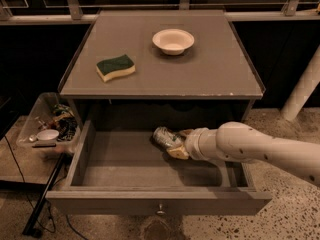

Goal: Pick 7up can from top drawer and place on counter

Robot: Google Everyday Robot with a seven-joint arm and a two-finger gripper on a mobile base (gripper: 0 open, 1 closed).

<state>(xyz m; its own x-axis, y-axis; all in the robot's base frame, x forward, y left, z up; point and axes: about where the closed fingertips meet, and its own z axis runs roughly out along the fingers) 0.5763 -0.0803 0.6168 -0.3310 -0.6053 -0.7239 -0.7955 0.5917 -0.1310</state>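
Grey counter [215, 79] at twelve o'clock. Below it, top drawer [100, 203] pulled open. Reaching in from three o'clock, gripper [177, 143]. On the counter, white bowl [173, 41] at one o'clock, sponge [115, 67] at ten. Clamped between the gripper's fingers, 7up can [165, 136], lying mid-drawer.

No lettering, brand or number can be read anywhere, not even on the small silvery metal can with green markings [164, 136] lying in the open grey box drawer [120, 160], where the end effector [179, 143] has hold of it.
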